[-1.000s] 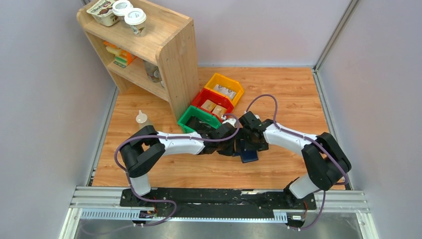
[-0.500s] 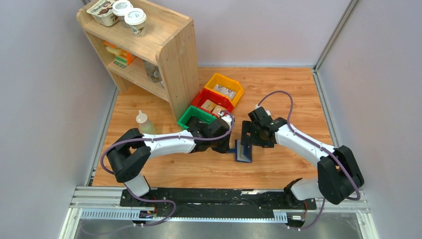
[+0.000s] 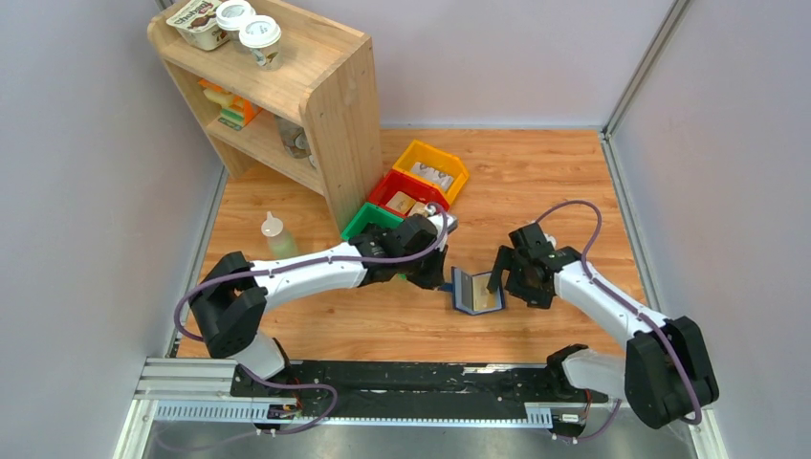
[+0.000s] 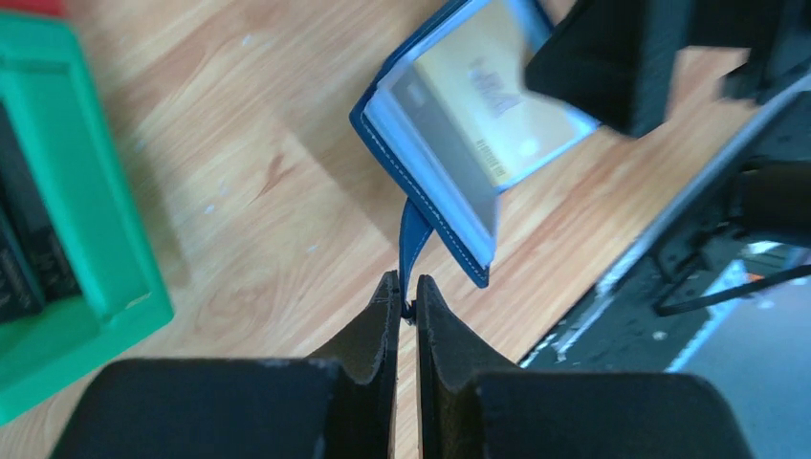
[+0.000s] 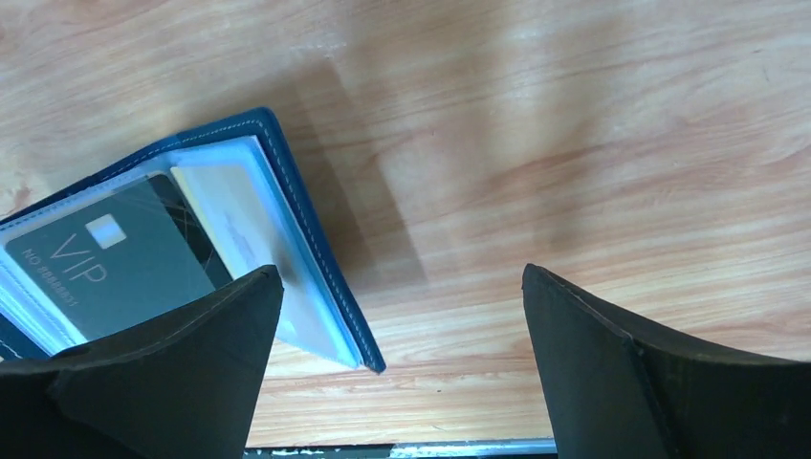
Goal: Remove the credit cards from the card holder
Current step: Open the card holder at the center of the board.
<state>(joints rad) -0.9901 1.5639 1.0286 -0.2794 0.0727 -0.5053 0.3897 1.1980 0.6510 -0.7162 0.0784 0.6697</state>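
Card holder (image 3: 476,291) sat open on the desk (image 3: 545,191), its strap tab (image 4: 413,237) pinched in the closed left end effector (image 4: 407,289); the right end effector (image 5: 402,275) hung wide open and empty just beside it. Credit cards (image 4: 475,81) sat in clear sleeves, none out: extraction step, likely needing the right fingers on one card's exposed edge. Beyond, red bin (image 3: 409,196) held brown blocks; green bin (image 3: 378,222) contents unclear.

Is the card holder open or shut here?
Open. The card holder's inner clear sleeves show, with a gold card and a grey VIP card inside; the left gripper pinches its strap.
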